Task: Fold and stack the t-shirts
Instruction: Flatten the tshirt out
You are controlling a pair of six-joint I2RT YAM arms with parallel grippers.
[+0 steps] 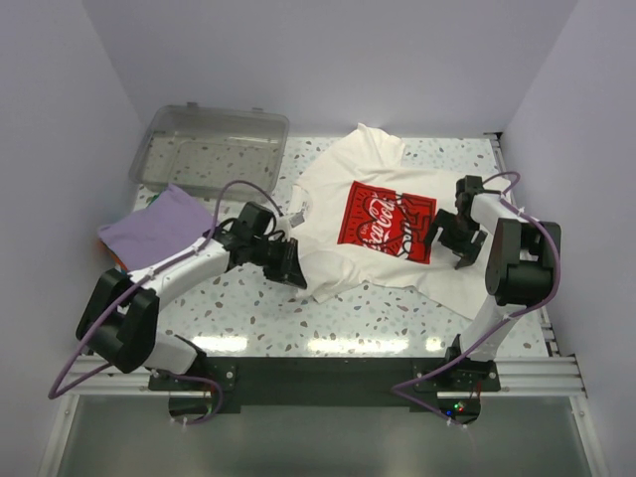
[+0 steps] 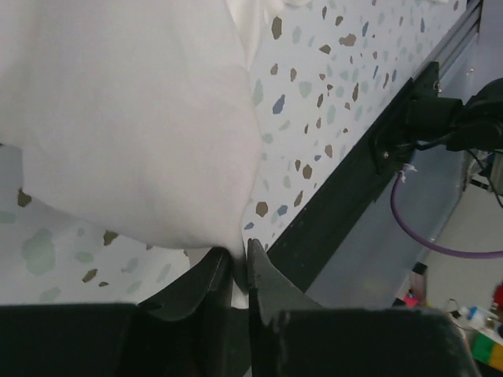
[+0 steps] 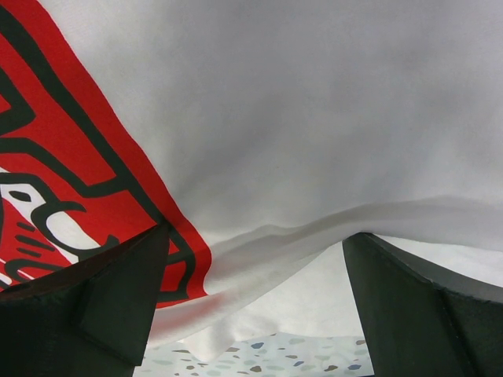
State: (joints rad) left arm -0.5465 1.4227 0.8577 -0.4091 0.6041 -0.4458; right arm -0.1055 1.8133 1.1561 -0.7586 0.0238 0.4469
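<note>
The cream-white t-shirt (image 1: 338, 189) with a red square logo (image 1: 386, 221) lies spread on the speckled table. My left gripper (image 1: 294, 276) is at the shirt's near-left corner; its jaws are shut on a pinch of the white cloth (image 2: 141, 133), as the left wrist view (image 2: 240, 263) shows. My right gripper (image 1: 452, 238) hovers over the shirt's right side, jaws wide open. In the right wrist view a raised fold of white cloth (image 3: 314, 236) runs between the open fingers (image 3: 259, 259). The lavender t-shirt (image 1: 154, 229) lies folded at the left.
A clear plastic bin (image 1: 211, 149) stands at the back left, partly under the lavender shirt's corner. The table's dark front rail (image 1: 318, 373) runs along the near edge. White walls close in on three sides.
</note>
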